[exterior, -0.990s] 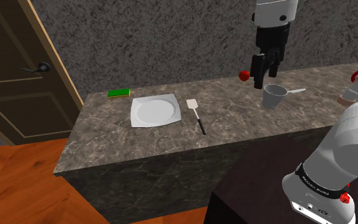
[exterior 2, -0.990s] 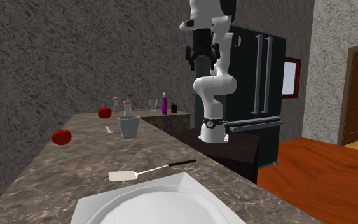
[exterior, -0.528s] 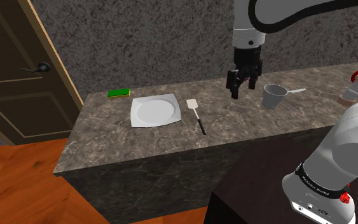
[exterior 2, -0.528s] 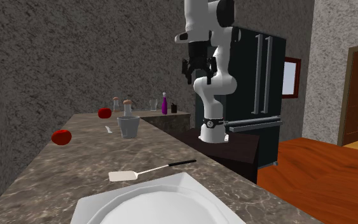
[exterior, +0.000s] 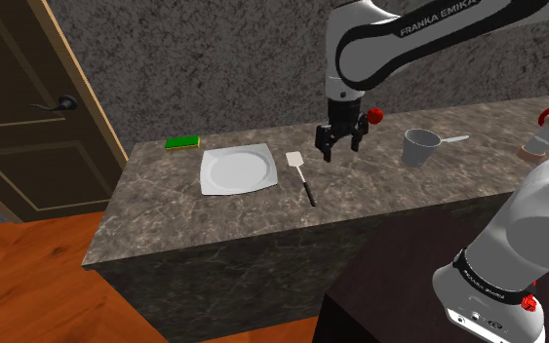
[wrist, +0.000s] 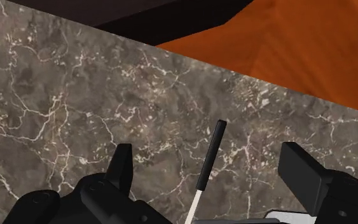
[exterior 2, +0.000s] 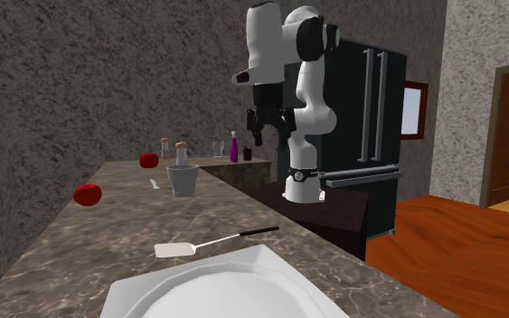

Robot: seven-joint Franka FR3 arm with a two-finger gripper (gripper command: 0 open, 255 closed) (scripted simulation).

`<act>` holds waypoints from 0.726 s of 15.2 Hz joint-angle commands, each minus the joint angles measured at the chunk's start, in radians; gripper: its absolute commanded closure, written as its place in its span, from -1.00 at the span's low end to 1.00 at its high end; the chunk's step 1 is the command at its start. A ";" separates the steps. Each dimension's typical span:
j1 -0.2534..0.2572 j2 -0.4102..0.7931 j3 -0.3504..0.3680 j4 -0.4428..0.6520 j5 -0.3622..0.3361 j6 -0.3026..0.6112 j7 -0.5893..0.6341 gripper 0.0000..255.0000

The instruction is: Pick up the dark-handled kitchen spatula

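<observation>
- Gripper (exterior: 339,149) hovers over the veined counter (exterior: 214,219), fingers apart, clasping nothing.
- Dark-handled spatula (exterior: 301,175) lies flat at its 8 o'clock in the shoulder view, white plate (exterior: 238,171) at the spatula's 9 o'clock.

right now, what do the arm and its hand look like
Glossy white rounded arm links with dark joint bands and white FRANKA EMIKA lettering. The hand is all black, with two blocky fingers. A red stud marks the base ring.

Dark spatula handle (wrist: 214,153) on marbled counter (wrist: 75,95), between wide-apart black fingers (wrist: 121,167), clear of both; orange floor (wrist: 311,51) beyond.
</observation>
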 commanded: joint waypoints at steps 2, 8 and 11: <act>-0.016 0.111 0.003 0.031 -0.005 0.095 0.044 -1.00; -0.038 0.337 -0.003 0.124 -0.022 0.254 0.130 -1.00; -0.045 0.450 -0.013 0.186 -0.032 0.318 0.171 -1.00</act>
